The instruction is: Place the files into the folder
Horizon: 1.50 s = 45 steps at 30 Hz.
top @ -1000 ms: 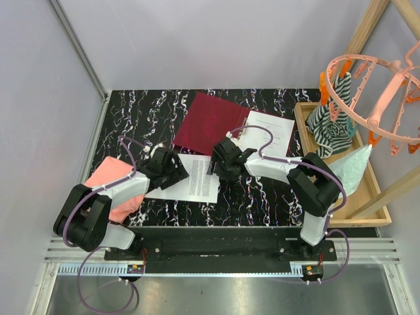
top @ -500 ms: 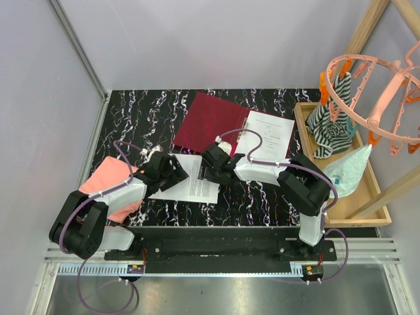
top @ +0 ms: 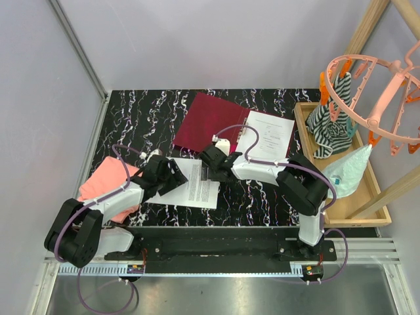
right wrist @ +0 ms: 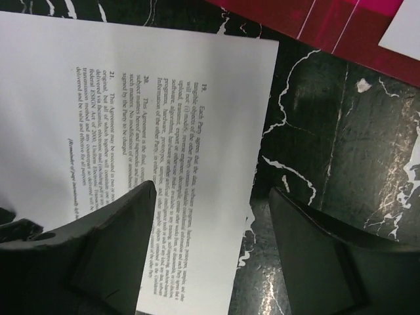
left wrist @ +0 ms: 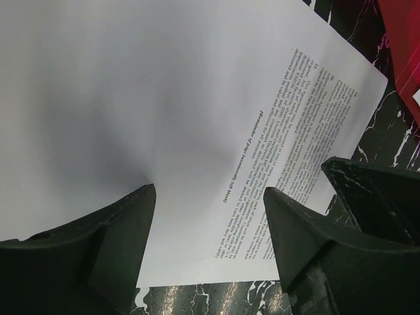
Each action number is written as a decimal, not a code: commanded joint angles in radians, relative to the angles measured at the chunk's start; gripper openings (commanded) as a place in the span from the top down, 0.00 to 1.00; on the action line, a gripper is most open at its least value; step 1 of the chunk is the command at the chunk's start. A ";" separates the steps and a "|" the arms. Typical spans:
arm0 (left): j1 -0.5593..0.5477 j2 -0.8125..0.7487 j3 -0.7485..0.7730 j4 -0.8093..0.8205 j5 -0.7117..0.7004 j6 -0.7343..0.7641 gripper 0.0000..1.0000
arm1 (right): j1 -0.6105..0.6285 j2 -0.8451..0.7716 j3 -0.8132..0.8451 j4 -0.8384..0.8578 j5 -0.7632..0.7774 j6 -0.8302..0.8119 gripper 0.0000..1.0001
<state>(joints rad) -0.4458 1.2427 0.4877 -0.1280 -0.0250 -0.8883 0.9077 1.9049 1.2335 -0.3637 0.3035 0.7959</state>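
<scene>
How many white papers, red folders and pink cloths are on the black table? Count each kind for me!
white paper sheets: 2 that show
red folder: 1
pink cloth: 1
Total: 4

Soft, even overhead light keeps the top view bright and sharp. In the left wrist view a broad grey shadow dims the sheet point(left wrist: 131, 85); the left tool's dark fingers point(left wrist: 105, 256) look slightly soft.
</scene>
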 commanded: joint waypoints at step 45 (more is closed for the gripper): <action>0.004 -0.012 -0.074 -0.015 0.157 -0.024 0.25 | 0.025 -0.184 -0.534 1.013 -0.394 0.330 0.21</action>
<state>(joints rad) -0.4381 1.2125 0.4438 -0.0799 0.0803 -0.9142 0.9234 1.7382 0.7063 0.5240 -0.0750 1.0580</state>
